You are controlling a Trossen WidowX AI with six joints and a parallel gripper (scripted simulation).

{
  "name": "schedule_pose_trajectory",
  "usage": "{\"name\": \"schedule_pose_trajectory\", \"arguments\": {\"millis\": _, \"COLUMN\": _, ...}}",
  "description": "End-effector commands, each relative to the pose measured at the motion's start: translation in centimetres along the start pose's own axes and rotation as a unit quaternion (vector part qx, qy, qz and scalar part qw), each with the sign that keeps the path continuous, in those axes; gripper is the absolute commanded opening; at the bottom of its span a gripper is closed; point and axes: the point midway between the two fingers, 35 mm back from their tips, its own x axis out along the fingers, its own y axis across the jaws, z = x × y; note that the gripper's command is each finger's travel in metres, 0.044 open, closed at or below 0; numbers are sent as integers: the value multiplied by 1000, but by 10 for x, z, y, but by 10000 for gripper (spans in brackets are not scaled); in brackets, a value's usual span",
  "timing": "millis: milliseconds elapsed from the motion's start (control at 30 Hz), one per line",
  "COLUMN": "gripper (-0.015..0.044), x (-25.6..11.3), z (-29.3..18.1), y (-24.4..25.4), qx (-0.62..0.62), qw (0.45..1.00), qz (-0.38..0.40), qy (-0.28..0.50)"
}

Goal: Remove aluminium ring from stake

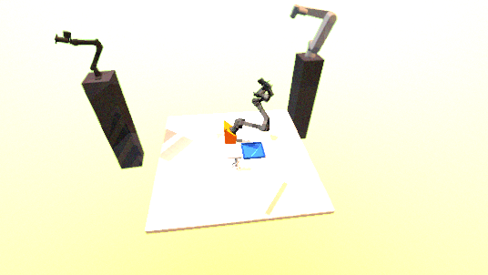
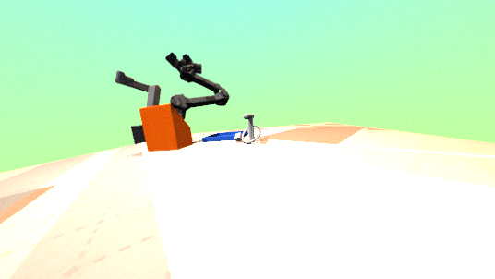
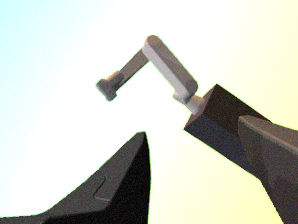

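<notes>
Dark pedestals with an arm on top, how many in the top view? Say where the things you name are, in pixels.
2. One [image 1: 114, 118] stands off the table's left side, the other [image 1: 305, 96] [image 3: 225, 125] behind its far right corner. None looks hidden there.

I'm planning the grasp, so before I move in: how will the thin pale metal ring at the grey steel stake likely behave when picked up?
The thin pale metal ring is probably stiff, keeping its round outline. Leaning upright around the stake, it may swing or tip when nudged.

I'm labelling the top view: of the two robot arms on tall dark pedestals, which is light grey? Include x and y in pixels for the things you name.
The right-hand one in the top view, a light grey jointed arm [image 1: 322, 34] [image 2: 153, 95] [image 3: 170, 65]; the left-hand arm [image 1: 96, 56] is black.
</notes>
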Motion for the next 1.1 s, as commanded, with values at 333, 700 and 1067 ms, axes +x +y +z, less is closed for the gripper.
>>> {"name": "schedule_pose_trajectory", "arguments": {"millis": 333, "gripper": 200, "x": -29, "z": -17, "y": 85, "qx": 38, "qw": 984, "qz": 172, "qy": 15}}
{"name": "schedule_pose_trajectory", "arguments": {"millis": 700, "gripper": 200, "x": -81, "z": -22, "y": 155, "qx": 73, "qw": 942, "qz": 327, "qy": 27}}
{"name": "schedule_pose_trajectory", "arguments": {"millis": 1067, "gripper": 200, "x": -138, "z": -16, "y": 194, "qx": 84, "qw": 894, "qz": 439, "qy": 24}}
